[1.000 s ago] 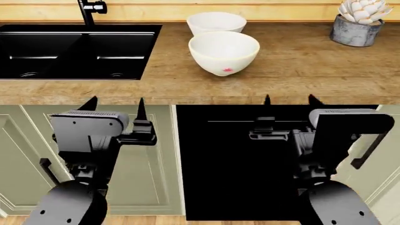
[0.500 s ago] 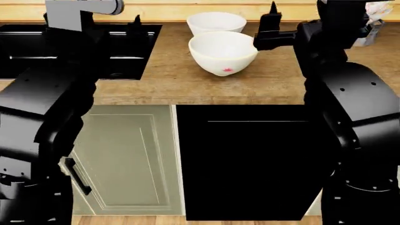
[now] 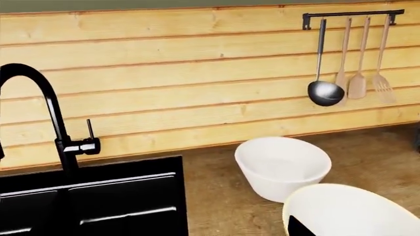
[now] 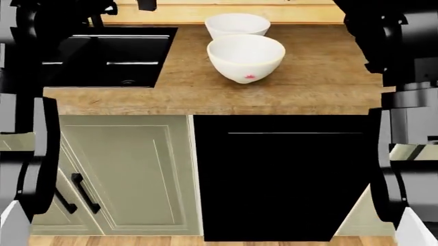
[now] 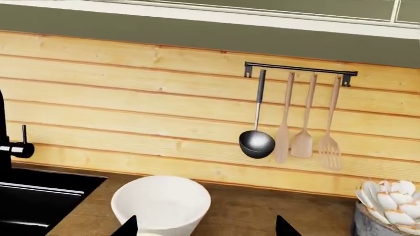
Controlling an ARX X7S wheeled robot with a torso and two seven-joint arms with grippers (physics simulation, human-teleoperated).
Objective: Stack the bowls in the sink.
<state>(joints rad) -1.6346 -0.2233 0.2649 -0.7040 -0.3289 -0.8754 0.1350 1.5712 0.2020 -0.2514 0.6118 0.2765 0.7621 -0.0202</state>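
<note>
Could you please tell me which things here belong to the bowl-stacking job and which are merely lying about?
Job: near bowl, far bowl, sink.

Lying about: faucet, ladle, spatulas, rail, potted plant, cabinet door.

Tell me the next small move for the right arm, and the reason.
Probably lower the right gripper toward the plain white tapered bowl ahead of its spread fingertips. Both it and the wider white bowl with the small pink mark sit on the wooden counter, outside the matte black sink.
</note>
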